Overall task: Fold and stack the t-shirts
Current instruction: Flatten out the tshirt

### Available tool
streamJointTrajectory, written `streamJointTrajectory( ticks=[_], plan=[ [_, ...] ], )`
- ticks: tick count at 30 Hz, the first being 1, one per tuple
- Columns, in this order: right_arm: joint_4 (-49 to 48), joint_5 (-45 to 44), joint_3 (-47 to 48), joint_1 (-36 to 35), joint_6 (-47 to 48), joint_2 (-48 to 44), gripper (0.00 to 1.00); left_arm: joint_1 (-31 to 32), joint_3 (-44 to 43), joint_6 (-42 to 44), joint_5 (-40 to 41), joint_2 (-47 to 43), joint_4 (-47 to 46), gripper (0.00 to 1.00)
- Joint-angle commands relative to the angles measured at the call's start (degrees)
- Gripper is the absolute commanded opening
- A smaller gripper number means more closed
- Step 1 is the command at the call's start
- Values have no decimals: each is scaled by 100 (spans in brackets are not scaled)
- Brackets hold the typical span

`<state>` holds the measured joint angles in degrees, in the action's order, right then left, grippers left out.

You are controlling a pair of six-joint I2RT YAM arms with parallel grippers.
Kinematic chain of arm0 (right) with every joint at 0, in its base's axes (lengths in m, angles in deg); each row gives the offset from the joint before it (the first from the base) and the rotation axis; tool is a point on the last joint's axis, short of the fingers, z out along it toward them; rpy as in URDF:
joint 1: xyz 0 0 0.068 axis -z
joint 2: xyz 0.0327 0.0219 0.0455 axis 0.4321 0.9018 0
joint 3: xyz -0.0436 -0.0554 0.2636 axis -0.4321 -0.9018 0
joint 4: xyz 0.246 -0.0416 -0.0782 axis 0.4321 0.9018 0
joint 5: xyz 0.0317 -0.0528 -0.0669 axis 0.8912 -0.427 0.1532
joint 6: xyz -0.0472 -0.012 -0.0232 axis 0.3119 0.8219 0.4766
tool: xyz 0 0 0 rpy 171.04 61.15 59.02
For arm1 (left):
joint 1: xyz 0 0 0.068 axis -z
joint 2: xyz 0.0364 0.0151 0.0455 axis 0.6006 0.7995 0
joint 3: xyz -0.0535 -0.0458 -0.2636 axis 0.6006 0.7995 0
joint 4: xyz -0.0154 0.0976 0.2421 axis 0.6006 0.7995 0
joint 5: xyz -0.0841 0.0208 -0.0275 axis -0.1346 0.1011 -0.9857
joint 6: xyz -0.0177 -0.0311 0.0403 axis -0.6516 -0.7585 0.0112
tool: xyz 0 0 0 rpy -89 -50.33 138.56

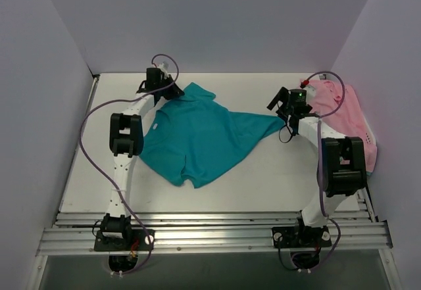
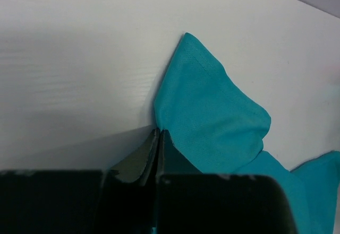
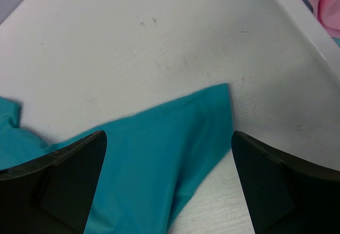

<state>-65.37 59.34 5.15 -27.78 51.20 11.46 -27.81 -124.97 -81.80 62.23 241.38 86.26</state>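
A teal t-shirt (image 1: 197, 139) lies crumpled and partly spread on the white table (image 1: 263, 178). My left gripper (image 1: 173, 93) is at the shirt's back left corner. In the left wrist view its jaws (image 2: 158, 133) are pressed together on the edge of the teal fabric (image 2: 212, 117), and a pointed sleeve sticks out beyond them. My right gripper (image 1: 281, 106) is open and empty, hovering over the shirt's pointed right corner (image 1: 279, 122). In the right wrist view (image 3: 169, 138) that corner (image 3: 175, 138) lies flat between the spread fingers. A pink shirt (image 1: 348, 116) is heaped at the right edge.
The pink shirt (image 3: 326, 0) lies beyond a white raised rim (image 3: 297, 27) on the right. Grey walls close in the left, back and right sides. A metal rail (image 1: 210, 227) with both arm bases runs along the near edge.
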Motion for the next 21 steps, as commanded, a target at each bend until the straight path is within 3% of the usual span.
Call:
streamJointTrajectory(
  ticks=[1,11,21],
  plan=[
    [142,-282,293,33,-131,276,100,-286,498,30,384,-589,-447,2],
    [415,-662,795,7,-245,1085,99,-295,675,-84,243,-414,-667,2],
    [485,-486,2087,-108,-368,2412,93,-339,552,-58,111,-264,-658,2]
  ],
)
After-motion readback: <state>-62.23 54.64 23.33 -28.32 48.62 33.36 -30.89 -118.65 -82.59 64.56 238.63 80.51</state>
